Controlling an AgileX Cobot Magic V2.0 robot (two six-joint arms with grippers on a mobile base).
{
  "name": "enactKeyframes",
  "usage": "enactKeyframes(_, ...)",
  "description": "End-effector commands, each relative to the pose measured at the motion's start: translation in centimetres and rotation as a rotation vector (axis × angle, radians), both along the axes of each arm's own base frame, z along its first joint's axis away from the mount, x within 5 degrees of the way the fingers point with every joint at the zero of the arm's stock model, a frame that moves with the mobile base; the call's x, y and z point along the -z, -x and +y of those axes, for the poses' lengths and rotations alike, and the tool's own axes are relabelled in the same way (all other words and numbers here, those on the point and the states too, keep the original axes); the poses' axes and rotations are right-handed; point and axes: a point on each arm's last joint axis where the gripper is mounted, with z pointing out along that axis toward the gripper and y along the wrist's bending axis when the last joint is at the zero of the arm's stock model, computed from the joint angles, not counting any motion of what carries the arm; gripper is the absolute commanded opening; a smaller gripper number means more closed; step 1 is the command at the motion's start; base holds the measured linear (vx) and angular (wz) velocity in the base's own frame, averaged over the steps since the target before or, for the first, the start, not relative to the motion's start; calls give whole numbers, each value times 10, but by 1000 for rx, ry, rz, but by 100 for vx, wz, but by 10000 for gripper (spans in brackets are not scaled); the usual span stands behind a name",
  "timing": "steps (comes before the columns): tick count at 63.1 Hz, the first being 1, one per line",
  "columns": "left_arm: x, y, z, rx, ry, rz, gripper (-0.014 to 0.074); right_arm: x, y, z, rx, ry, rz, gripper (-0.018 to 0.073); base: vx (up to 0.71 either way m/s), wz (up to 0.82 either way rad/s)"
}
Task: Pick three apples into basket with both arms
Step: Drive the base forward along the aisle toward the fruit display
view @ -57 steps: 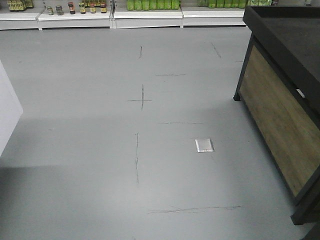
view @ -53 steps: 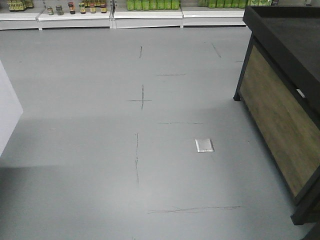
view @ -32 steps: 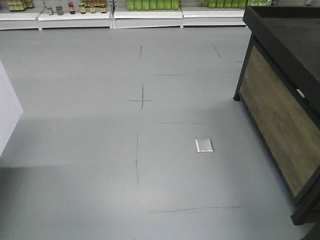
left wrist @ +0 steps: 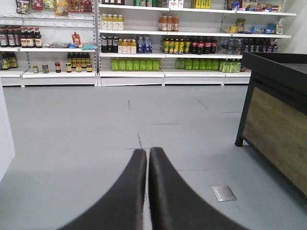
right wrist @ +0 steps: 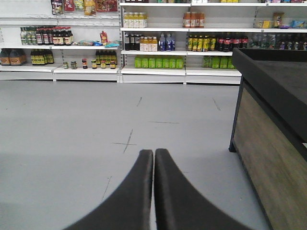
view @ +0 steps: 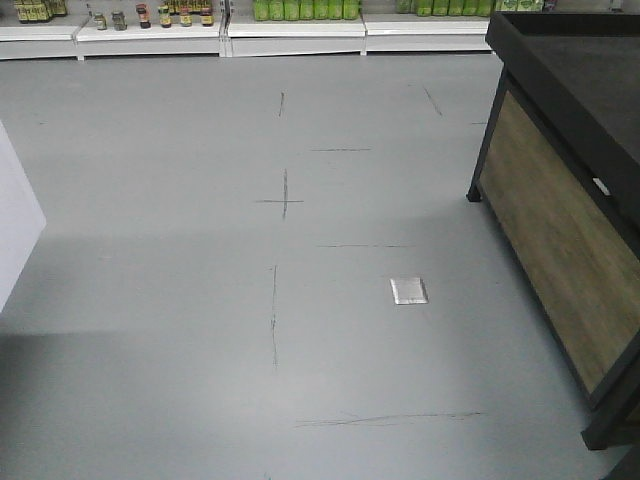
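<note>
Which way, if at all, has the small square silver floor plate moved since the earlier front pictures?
No. The small square silver floor plate sits equally far from the black-framed wooden counter as before.

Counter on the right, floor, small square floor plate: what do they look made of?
Counter: side panel looks like wood or wood-grain laminate, matte, streaked brown; frame and top are matte black, metal or painted board, can't tell.
Floor: smooth grey, slight sheen, seamless, likely vinyl or coated concrete, with dark scuff lines.
Floor plate: brushed metal look, bright silvery reflection.
</note>
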Motion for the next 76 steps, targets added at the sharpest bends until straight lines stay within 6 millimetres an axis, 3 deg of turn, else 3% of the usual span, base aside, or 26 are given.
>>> enactKeyframes(1, -6, 1, -1, 9, 22, -85, -6, -3, 0, 0, 0, 11, -75, -8, 0, 0)
enactKeyframes(76, -6, 1, -1, 9, 22, -85, -6, -3, 0, 0, 0, 11, -75, -8, 10, -2)
